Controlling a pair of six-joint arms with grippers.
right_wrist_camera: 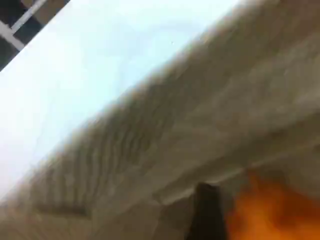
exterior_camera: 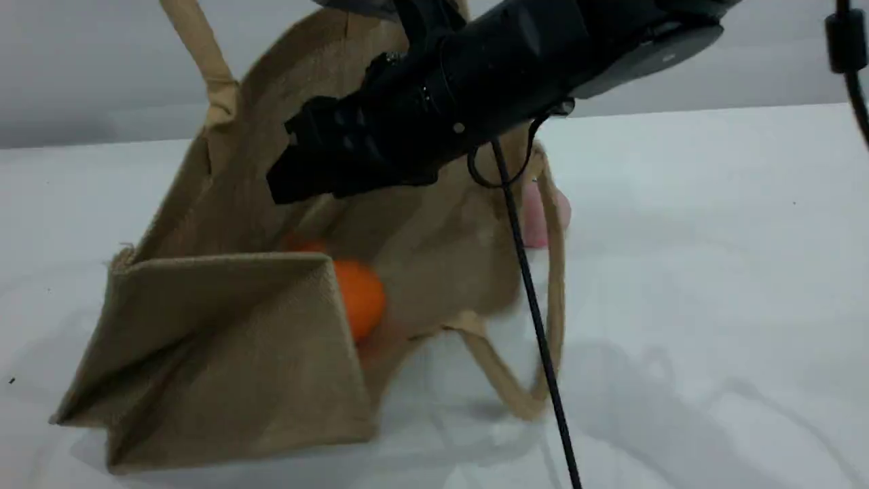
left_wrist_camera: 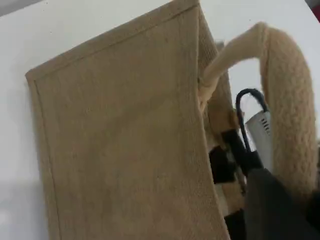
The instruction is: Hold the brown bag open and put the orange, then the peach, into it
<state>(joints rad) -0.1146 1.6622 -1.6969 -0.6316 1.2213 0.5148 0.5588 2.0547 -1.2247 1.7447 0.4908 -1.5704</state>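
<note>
The brown bag [exterior_camera: 224,339] rests on the table with its mouth facing right. Its upper handle [exterior_camera: 204,54] runs up out of the scene view. In the left wrist view that handle [left_wrist_camera: 290,95] loops over my left gripper [left_wrist_camera: 272,210], which is shut on it. My right gripper [exterior_camera: 288,180] reaches into the bag's mouth from the upper right and stands open. The orange [exterior_camera: 360,299] lies inside the bag below it, free of the fingers. It shows as an orange blur [right_wrist_camera: 272,210] beside my right fingertip [right_wrist_camera: 205,212]. The peach [exterior_camera: 536,214] sits on the table behind the bag's rim.
The bag's lower handle [exterior_camera: 543,305] droops onto the white table [exterior_camera: 713,272] by the mouth. A black cable [exterior_camera: 536,319] hangs from the right arm across the handle, just left of the peach. The bag's side panel [left_wrist_camera: 125,150] fills the left wrist view.
</note>
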